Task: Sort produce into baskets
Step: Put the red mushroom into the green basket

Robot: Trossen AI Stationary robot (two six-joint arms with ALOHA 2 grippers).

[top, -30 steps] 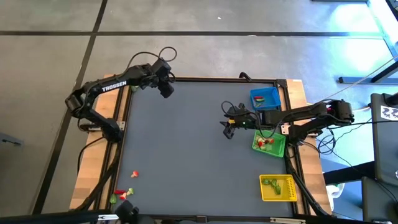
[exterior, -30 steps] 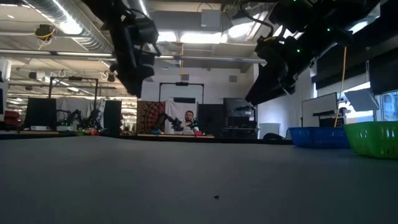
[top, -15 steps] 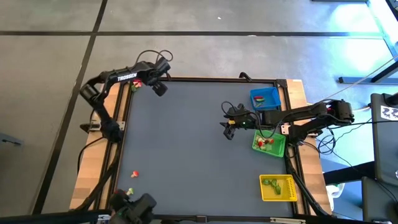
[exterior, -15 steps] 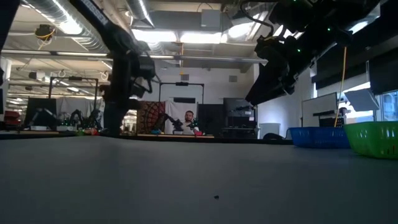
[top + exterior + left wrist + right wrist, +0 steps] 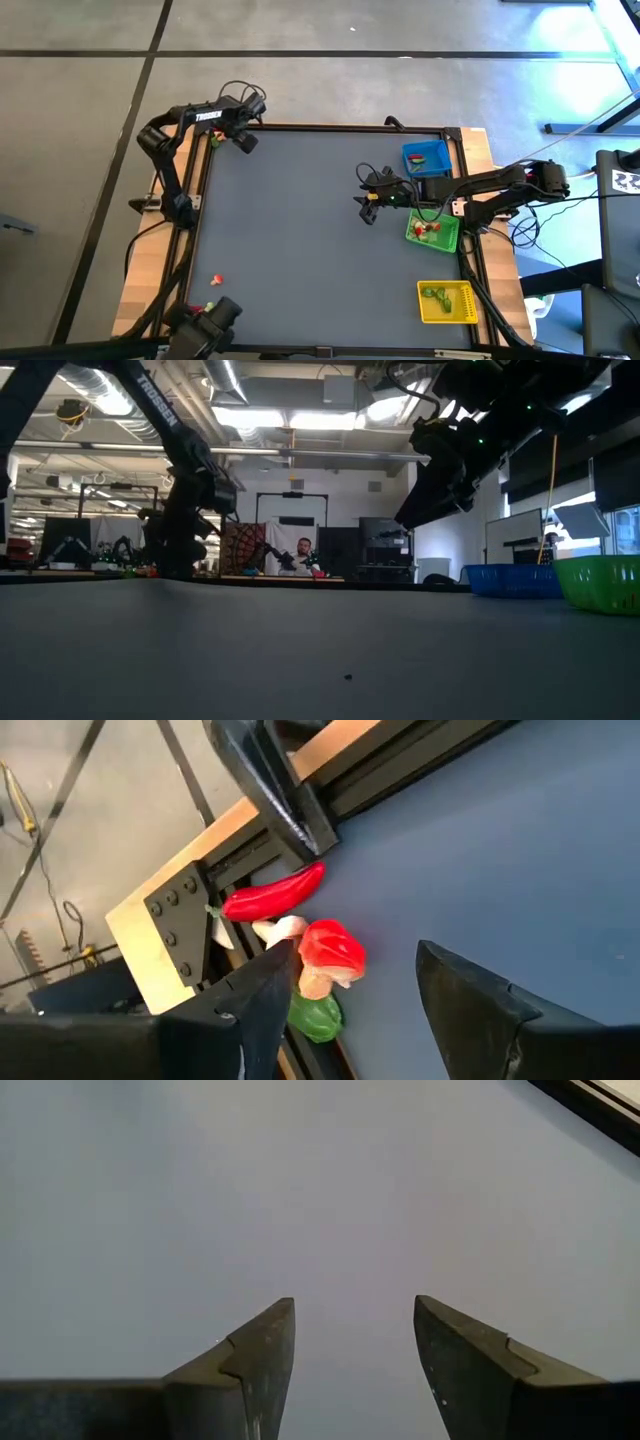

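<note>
Several produce pieces lie in the table's far left corner: a red chilli (image 5: 272, 895), a red-capped piece (image 5: 330, 948), a whitish piece (image 5: 283, 928) and a green piece (image 5: 315, 1015). My left gripper (image 5: 357, 952) is open and empty just short of them; it also shows in the high view (image 5: 244, 141). My right gripper (image 5: 366, 208) hangs open and empty above the table's middle, left of the baskets. The blue basket (image 5: 427, 158), the green basket (image 5: 432, 231) and the yellow basket (image 5: 447, 302) stand along the right edge with pieces inside.
A red piece (image 5: 215, 281) and a green piece (image 5: 211, 307) lie near the table's near left corner. A dark object (image 5: 212, 324) stands at the near edge. The frame rail (image 5: 280, 790) runs beside the corner pieces. The grey mat (image 5: 300, 250) between the arms is bare.
My left gripper has gone toward the table's far left corner and down, its arm folding back, and now stands over the produce there. My right gripper has kept still.
</note>
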